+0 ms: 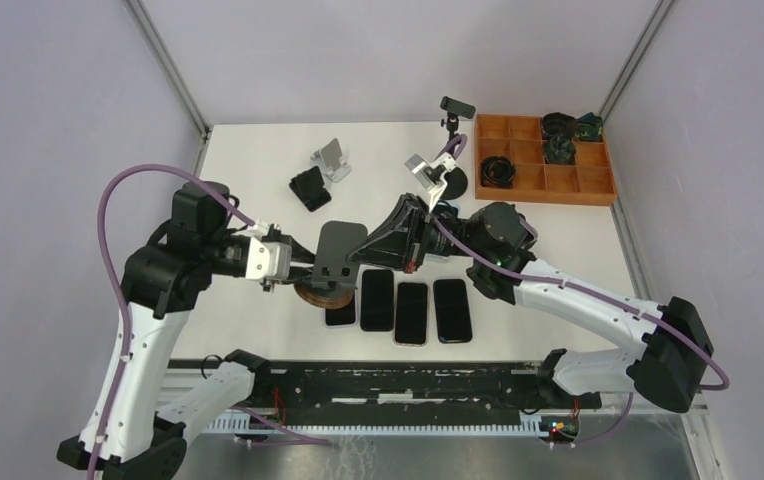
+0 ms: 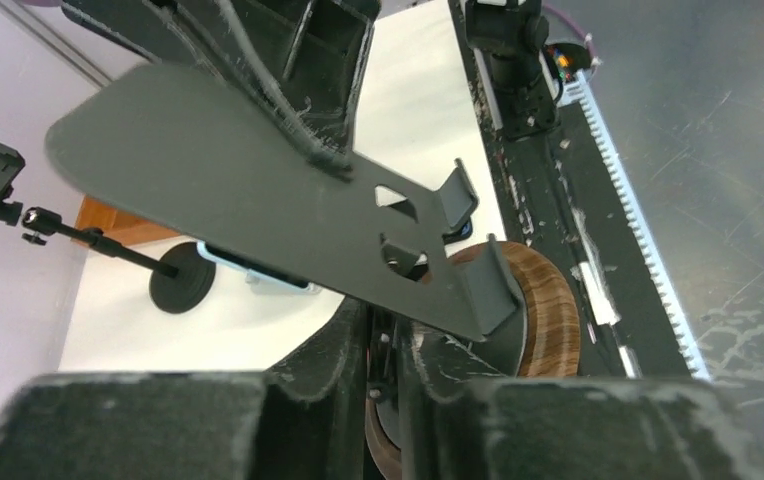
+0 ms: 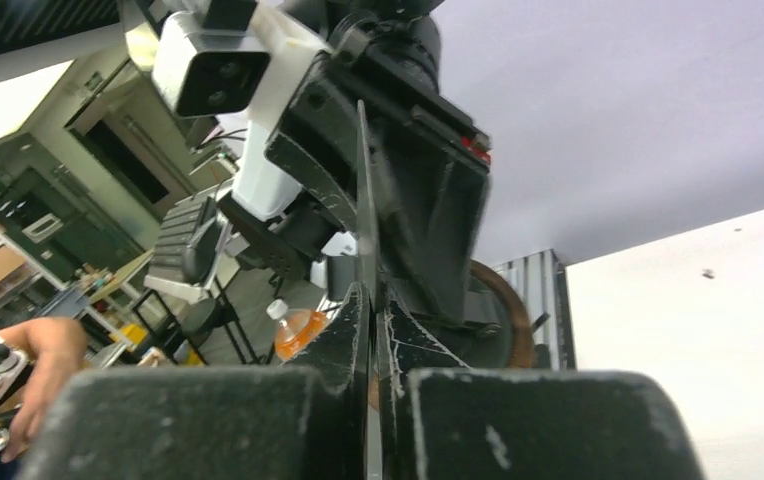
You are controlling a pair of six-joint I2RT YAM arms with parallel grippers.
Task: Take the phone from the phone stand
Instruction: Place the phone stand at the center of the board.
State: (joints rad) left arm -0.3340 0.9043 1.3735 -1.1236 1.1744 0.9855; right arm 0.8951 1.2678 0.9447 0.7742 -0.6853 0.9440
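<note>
I'm at the grasp step, with both arms meeting at the phone stand [image 1: 320,296]. My left gripper [image 1: 303,278] is clenched on the stand just above its wooden base [image 2: 548,320], bracing it. My right gripper [image 1: 366,250] reaches in from the stand's far right and is pinched on the right side edge of the dark plate [image 1: 340,245] rising from that base. Its wrist view shows the sheet edge-on between the fingers. The plate has cut-outs and two lips [image 2: 458,195], so I read it as the stand's own back. I cannot pick out the phone in any view; if it is there, it lies hidden flat against the plate. A row of phones [image 1: 411,312] lies just on the stand's near side. Next I'd confirm what the right fingers actually hold, then draw it up along the plate and over the lips while the left keeps the base steady.
</note>
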